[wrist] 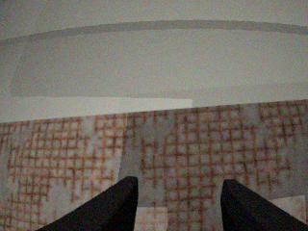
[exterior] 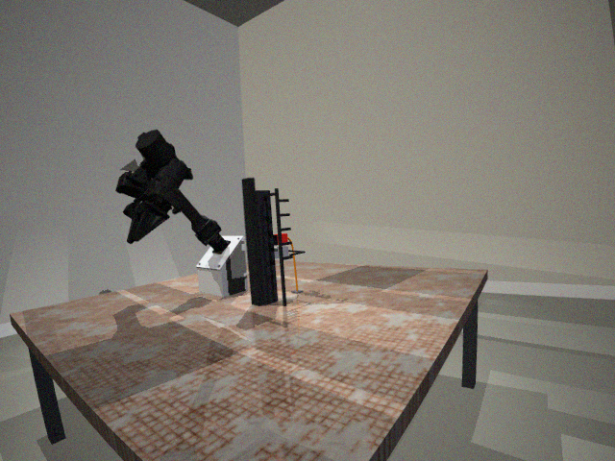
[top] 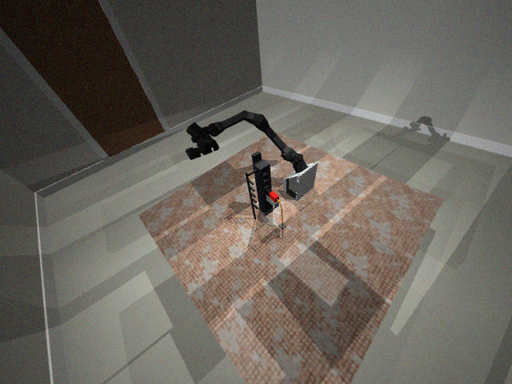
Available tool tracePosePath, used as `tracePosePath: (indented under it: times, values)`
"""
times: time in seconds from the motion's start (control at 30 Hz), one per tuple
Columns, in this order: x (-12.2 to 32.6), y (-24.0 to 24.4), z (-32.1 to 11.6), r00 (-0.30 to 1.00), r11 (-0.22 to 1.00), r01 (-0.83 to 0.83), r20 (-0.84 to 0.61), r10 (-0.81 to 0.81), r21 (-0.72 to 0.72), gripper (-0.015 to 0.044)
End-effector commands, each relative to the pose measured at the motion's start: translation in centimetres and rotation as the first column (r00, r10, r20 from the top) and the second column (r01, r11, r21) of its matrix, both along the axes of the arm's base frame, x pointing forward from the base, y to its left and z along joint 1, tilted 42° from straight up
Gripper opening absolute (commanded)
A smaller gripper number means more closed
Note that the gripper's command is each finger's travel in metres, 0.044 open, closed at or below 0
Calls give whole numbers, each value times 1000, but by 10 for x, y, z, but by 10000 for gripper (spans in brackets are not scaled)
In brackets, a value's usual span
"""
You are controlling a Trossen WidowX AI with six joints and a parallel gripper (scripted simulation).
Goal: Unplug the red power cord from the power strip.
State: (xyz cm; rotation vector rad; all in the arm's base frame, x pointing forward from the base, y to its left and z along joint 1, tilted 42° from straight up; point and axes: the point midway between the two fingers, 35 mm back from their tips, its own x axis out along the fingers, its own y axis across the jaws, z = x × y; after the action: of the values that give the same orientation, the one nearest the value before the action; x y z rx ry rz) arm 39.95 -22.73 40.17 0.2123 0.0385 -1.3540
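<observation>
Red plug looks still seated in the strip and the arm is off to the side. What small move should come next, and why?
Probably swing the gripper toward the red plug. The plug sits in the power strip with its orange cord hanging down, while the gripper hangs apart from it, part open with nothing between its fingers, facing only the table.
</observation>
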Motion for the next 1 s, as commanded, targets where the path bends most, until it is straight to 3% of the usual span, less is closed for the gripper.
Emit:
tracePosePath:
  times: [0.0,0.23,0.5,0.73,0.97]
  values:
    - [37,47,-38,962,983,-178,-205,181,36,160]
    - [74,133,-103,745,890,-436,-501,440,133,160]
    - [82,232,-175,356,720,-636,-721,594,279,160]
    - [61,320,-241,-46,540,-723,-811,584,431,160]
    - [20,386,-297,-395,393,-719,-802,447,573,160]
